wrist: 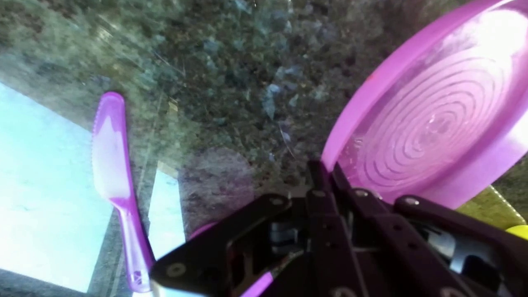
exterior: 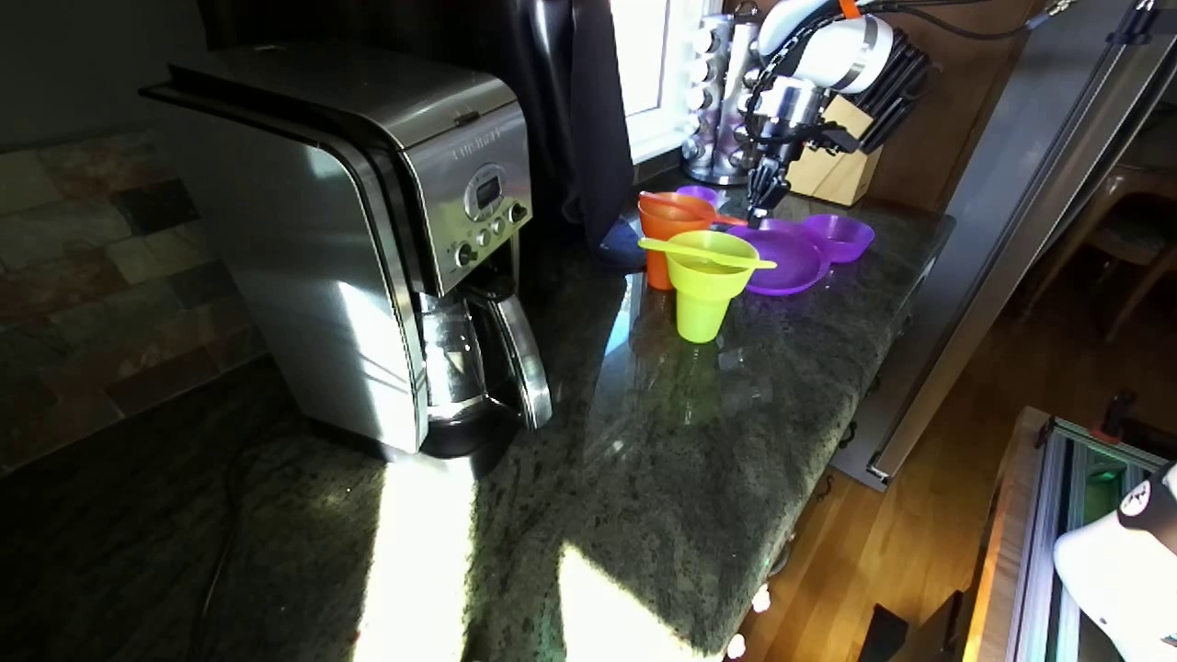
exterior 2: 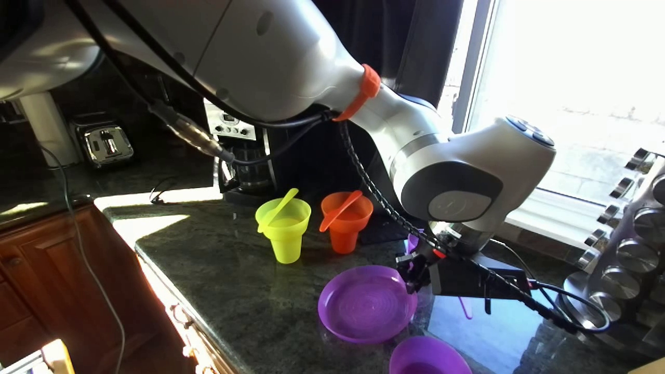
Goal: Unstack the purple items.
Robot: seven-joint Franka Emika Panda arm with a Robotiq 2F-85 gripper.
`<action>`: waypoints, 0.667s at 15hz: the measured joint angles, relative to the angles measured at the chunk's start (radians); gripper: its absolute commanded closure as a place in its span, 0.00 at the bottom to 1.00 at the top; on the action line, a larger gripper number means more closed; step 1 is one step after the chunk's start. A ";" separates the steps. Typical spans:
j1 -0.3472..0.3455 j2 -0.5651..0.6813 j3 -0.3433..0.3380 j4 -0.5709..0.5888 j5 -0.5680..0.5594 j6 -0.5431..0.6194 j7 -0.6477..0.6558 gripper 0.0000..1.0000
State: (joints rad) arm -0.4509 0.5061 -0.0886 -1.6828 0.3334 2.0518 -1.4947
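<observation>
A wide shallow purple plate (exterior: 782, 259) is held with one side raised off the counter in both exterior views (exterior 2: 366, 306), and fills the right of the wrist view (wrist: 425, 123). My gripper (exterior 2: 408, 280) is at its rim, one finger inside and one outside; in the wrist view the fingertips (wrist: 326, 167) are closed on that rim. A deeper purple bowl (exterior 2: 428, 356) stands beside the plate (exterior: 839, 239). A purple cup (exterior 2: 412, 242) is mostly hidden behind the gripper, and its rim shows behind the orange cup (exterior: 697, 194). A purple knife (wrist: 113, 165) lies flat on the counter.
A yellow-green cup (exterior 2: 284, 234) and an orange cup (exterior 2: 347, 223), each with a spoon across its top, stand near the plate. A coffee maker (exterior: 368, 248), a spice rack (exterior: 722, 101) and a knife block (exterior: 832, 165) stand on the dark counter (exterior: 588, 515).
</observation>
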 measured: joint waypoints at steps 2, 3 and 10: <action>0.004 0.000 0.000 -0.002 -0.007 0.000 0.000 0.61; 0.005 0.000 0.000 -0.002 -0.009 0.000 0.000 0.53; 0.007 -0.002 -0.002 -0.002 -0.017 0.000 -0.002 0.02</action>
State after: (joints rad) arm -0.4443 0.5036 -0.0911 -1.6845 0.3164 2.0518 -1.4965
